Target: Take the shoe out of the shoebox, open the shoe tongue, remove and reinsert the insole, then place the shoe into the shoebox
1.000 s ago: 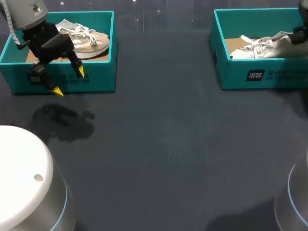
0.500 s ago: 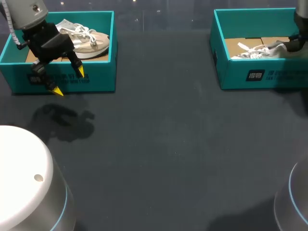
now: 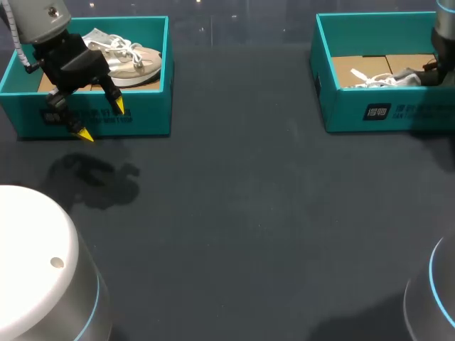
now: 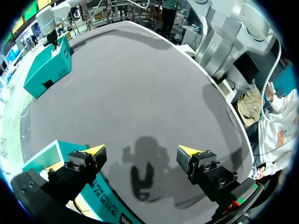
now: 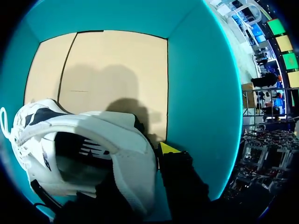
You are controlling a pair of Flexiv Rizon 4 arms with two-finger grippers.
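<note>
From above, the left gripper (image 3: 102, 120) is hanging wide open and empty just in front of the left shoebox (image 3: 142, 117), with a beige shoe (image 3: 131, 60) lying in the box behind it. Across the table (image 3: 234, 213), the right arm (image 3: 444, 32) is reaching down into the right shoebox (image 3: 370, 114). The white shoe (image 3: 387, 79) is lying in there with its laces pointing away from that arm.

The left wrist camera is showing the spread fingers (image 4: 96, 150) with only dark tabletop and their shadow between them. A corner of the left shoebox is sitting under one finger.

The right wrist camera is looking straight into the white shoe's opening. The right gripper (image 5: 145, 156) appears to be pinching the padded heel collar. One yellow fingertip (image 5: 169, 148) is pressing on the outside, and the other is going down inside, hidden. I'd judge the shoe light and soft, with an upper that folds easily, so the stiffer heel is looking like the sensible hold. The loose laces could be snagging on the box wall.
</note>
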